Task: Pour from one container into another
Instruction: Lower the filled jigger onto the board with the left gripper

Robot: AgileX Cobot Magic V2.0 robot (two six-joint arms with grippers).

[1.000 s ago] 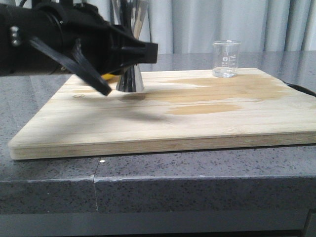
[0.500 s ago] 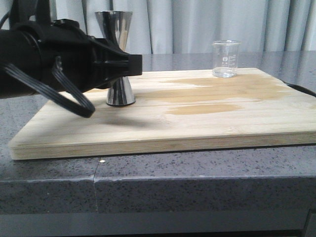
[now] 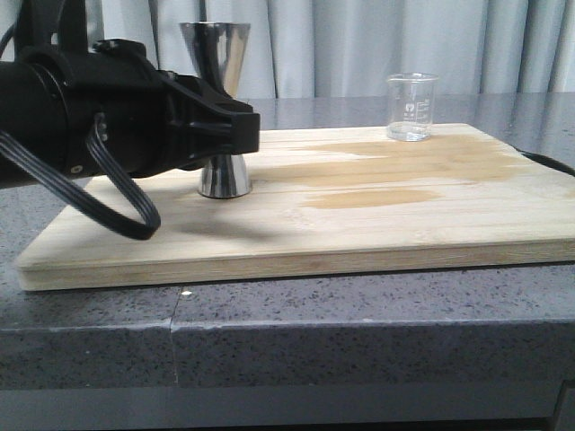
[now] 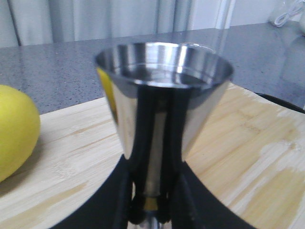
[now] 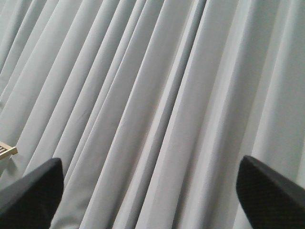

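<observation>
Since half a second ago, the left hand (image 3: 235, 135) has shifted slightly right with the jigger (image 3: 218, 63), which it clasps at the waist, base on the wooden board (image 3: 377, 224) atop the grey counter (image 3: 269, 341). Beside the jigger lies a lemon (image 4: 16, 131). Farther back on the right, well apart, stands the beaker (image 3: 411, 107). The right hand (image 5: 147, 191) is spread wide, facing curtains (image 5: 152, 86).
</observation>
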